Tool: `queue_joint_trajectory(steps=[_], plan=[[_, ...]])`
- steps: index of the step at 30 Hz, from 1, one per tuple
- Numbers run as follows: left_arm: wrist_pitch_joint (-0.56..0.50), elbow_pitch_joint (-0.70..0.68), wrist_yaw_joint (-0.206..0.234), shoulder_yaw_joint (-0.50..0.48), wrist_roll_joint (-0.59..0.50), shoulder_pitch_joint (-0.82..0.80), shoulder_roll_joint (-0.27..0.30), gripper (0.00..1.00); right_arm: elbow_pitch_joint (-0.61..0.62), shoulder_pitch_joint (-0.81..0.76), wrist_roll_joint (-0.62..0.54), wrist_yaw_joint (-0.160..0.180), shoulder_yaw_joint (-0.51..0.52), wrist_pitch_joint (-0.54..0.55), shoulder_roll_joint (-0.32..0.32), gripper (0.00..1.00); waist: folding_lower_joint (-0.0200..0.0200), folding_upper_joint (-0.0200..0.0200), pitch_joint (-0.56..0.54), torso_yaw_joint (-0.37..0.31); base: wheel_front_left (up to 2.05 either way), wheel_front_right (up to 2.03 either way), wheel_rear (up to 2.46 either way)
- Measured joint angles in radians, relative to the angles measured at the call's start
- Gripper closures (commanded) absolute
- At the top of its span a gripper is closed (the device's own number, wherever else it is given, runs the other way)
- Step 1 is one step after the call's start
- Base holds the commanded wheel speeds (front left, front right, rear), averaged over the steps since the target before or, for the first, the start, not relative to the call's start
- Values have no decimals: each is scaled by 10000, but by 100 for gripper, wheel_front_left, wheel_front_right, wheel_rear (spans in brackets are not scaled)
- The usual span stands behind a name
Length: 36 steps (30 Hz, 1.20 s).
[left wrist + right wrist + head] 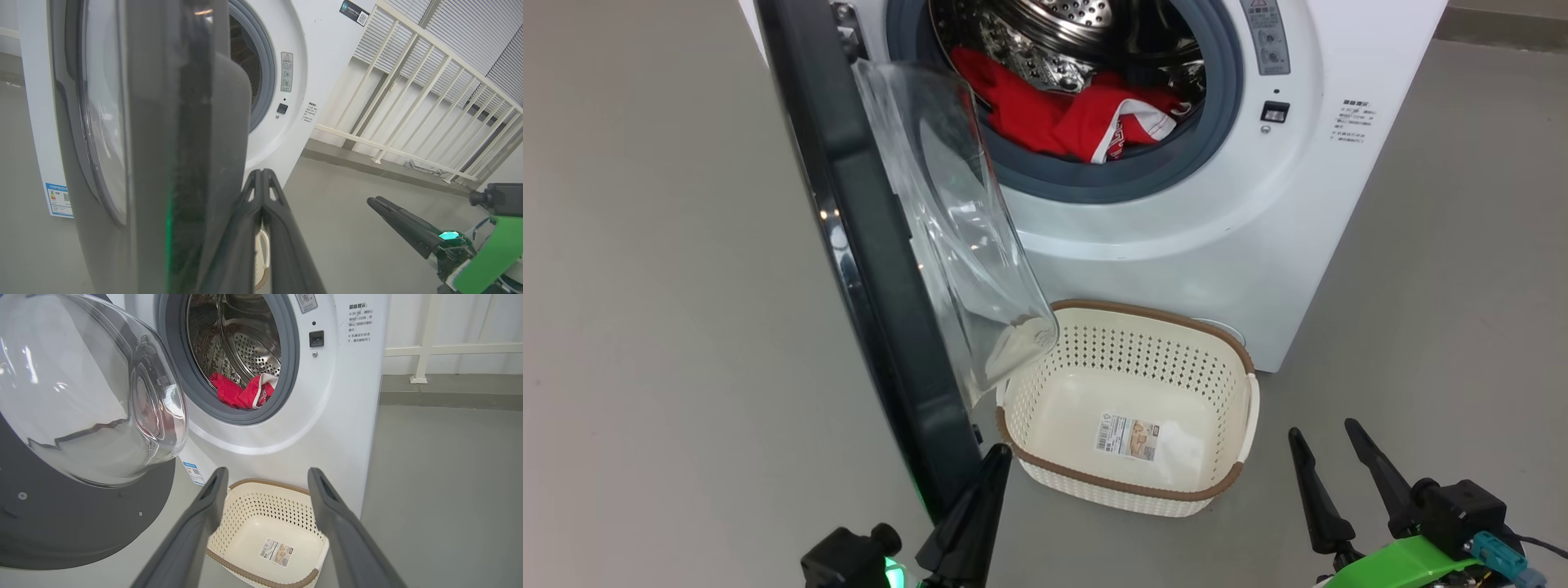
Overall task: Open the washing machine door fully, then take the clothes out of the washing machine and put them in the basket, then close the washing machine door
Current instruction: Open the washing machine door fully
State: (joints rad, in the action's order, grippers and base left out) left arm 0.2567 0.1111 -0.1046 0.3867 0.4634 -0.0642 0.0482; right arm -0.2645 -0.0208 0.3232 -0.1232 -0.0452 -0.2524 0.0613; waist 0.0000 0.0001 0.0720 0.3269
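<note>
The washing machine door (874,269) is hanging open; the clothes (1062,122) are lying inside, the basket (1111,494) sitting empty. Left jaws are pressing together, right jaws gaping.

The washing machine (1217,245) is white, its ring (1094,186) grey-blue. The washing machine door (866,269) has a black rim. The clothes (1078,118) are red with white trim. The basket (1143,355) is cream with small holes and a brown rim.

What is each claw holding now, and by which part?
Nothing: left claw is shut and empty beside the edge of the washing machine door; right claw is open and empty near the basket.
</note>
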Motion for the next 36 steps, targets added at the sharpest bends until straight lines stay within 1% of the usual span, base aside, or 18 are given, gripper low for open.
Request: queue_joint_trajectory(steps=[7, 12, 26, 31, 36], plan=[[-4, 98, 2, -174, -31, -2, -52, 100, 84, 0, -84, 0, 42, 0, 2, 0, 0, 0, 14, 65, 0, 0, 0], [-12, 33, 12, -531, -65, 174, -138, 100, 142, 0, -86, 0, 134, 0, 0, 0, 0, 0, 22, 200, 0, 0, 0], [-12, -142, 268, -2614, -332, 710, -105, 100, 207, 1, -184, 0, 205, 0, -2, 0, 0, 0, 0, 593, 0, 0, 0], [-12, -125, 359, -3515, -311, 704, -119, 100, 247, 3, -184, 0, 211, 0, -2, 0, 0, 0, 45, 607, 0, 0, 0], [-12, 35, 470, -4627, -366, 646, -144, 100, 249, 6, -186, 0, 198, 0, 0, 0, 0, 0, 93, 533, 0, 0, 0]])
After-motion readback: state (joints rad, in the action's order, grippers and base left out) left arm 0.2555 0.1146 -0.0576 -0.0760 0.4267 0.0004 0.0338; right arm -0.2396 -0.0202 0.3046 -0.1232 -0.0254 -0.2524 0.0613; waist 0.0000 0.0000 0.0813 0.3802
